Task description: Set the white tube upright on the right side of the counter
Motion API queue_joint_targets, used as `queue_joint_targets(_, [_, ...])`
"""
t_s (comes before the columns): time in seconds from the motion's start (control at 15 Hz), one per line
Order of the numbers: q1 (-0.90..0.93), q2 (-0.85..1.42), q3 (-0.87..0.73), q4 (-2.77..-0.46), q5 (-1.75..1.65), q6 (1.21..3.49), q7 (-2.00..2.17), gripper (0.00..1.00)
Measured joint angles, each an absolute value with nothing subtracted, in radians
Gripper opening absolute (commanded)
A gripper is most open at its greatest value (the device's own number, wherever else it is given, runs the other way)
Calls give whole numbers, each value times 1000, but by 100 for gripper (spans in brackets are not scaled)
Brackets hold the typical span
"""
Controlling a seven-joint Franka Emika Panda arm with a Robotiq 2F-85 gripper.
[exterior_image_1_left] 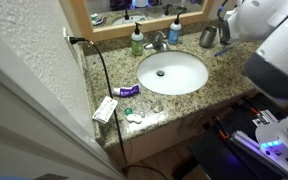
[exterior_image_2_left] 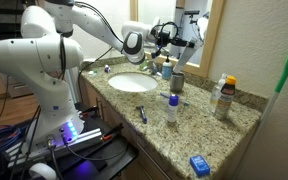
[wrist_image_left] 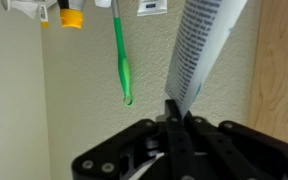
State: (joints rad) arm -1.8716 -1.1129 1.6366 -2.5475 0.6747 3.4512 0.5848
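Above the back of the table (exterior_image_1_left: 229, 75), near the mirror frame, the end effector (wrist_image_left: 174, 108) is clamped fully shut on the flat crimped end of the white tube (wrist_image_left: 199, 50). The tube slants away from its fingers in the wrist view, beside 1 green pole grip (wrist_image_left: 122, 60).

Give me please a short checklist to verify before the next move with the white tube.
1. Fingers shut on the white tube: ok.
2. Tube lifted clear of the counter: ok.
3. Tube upright: not ok, it leans in the wrist view.
4. Which end carries the cap: cannot tell.
5. Bare granite showing beside the orange-capped bottle for a landing spot: ok.
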Motion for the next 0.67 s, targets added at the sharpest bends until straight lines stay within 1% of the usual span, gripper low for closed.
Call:
queue_joint_targets(0.2, [-1961,-1209,1691,-2518,780,3451,657,1])
queue_joint_targets(0.27, [-1998,-1240,1702,-2510,802,3451,667,4])
queue_joint_targets(0.47, [-2098,-1303,1711,-2497,821,3453,683,4])
queue_joint_targets(0.53, [-2110,-1312,1712,-2493,822,3453,685,1])
queue_joint_targets(0.67, [-2110,-1315,1713,-2489,822,3450,686,1])
